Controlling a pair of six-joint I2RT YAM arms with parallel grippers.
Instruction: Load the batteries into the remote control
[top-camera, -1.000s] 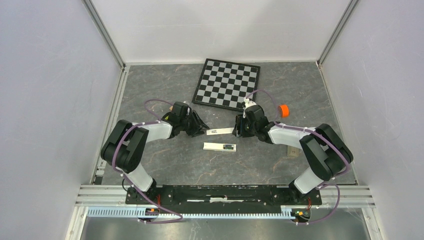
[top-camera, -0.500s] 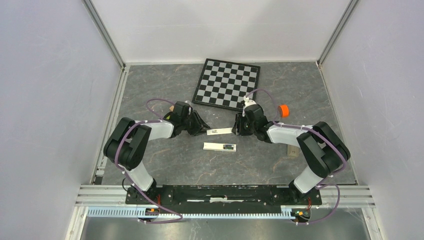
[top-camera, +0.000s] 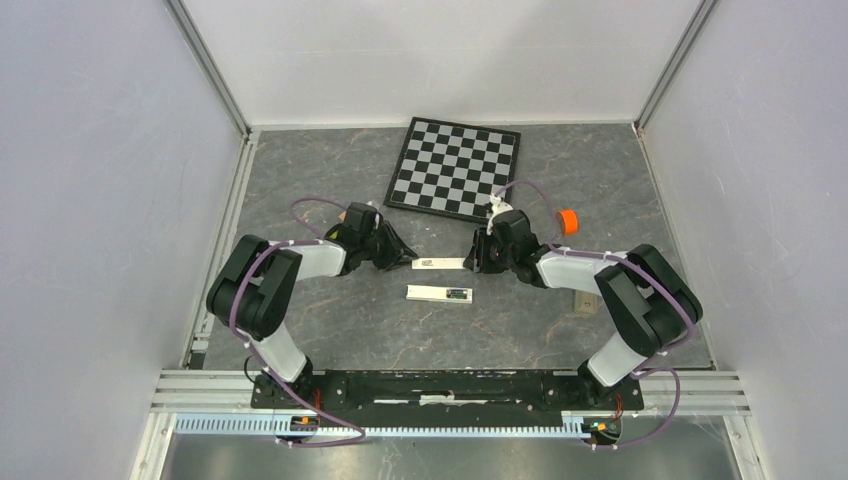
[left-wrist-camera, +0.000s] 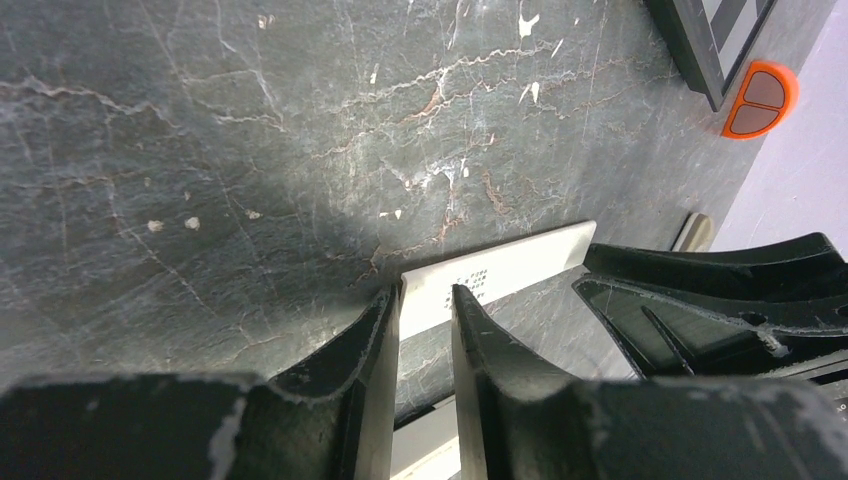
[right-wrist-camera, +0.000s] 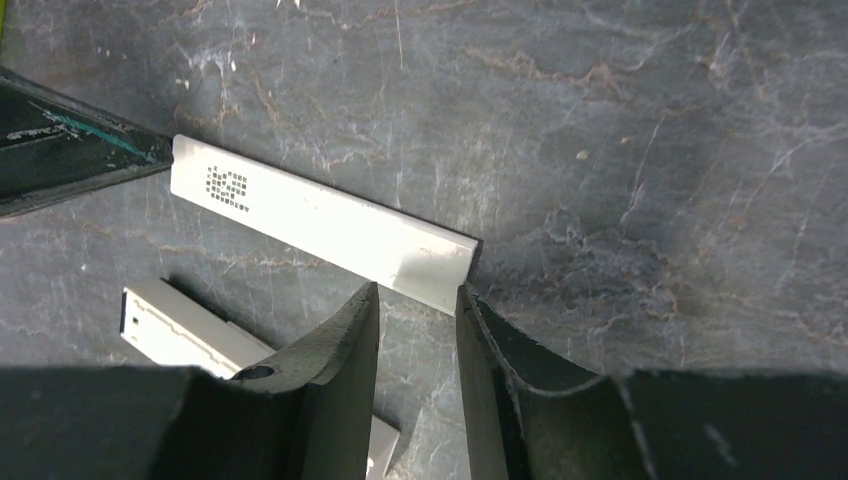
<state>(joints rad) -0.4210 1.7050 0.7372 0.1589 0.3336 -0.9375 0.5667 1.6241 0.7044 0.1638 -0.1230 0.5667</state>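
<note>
The remote control (top-camera: 432, 293) lies pale side up on the table, and the batteries (top-camera: 459, 294) show only as a dark greenish patch in its right end. Just behind it lies a thin white strip (top-camera: 438, 263) with a small printed patch. My left gripper (top-camera: 408, 260) is at the strip's left end. In the left wrist view, the narrow jaws (left-wrist-camera: 425, 295) flank that end (left-wrist-camera: 430, 300), and contact is unclear. My right gripper (top-camera: 472, 262) is at the right end. Its tips (right-wrist-camera: 418, 290) stand slightly apart just short of the strip's end (right-wrist-camera: 430, 270). The remote (right-wrist-camera: 185, 335) shows beside them.
A checkerboard (top-camera: 455, 168) lies at the back. An orange round cap (top-camera: 567, 221) sits behind my right arm and also shows in the left wrist view (left-wrist-camera: 760, 98). A cream block (top-camera: 582, 301) lies under the right forearm. Walls close in on three sides.
Both grippers' jaws have narrowed around the ends of the white strip. The arms and the strip have barely shifted.
</note>
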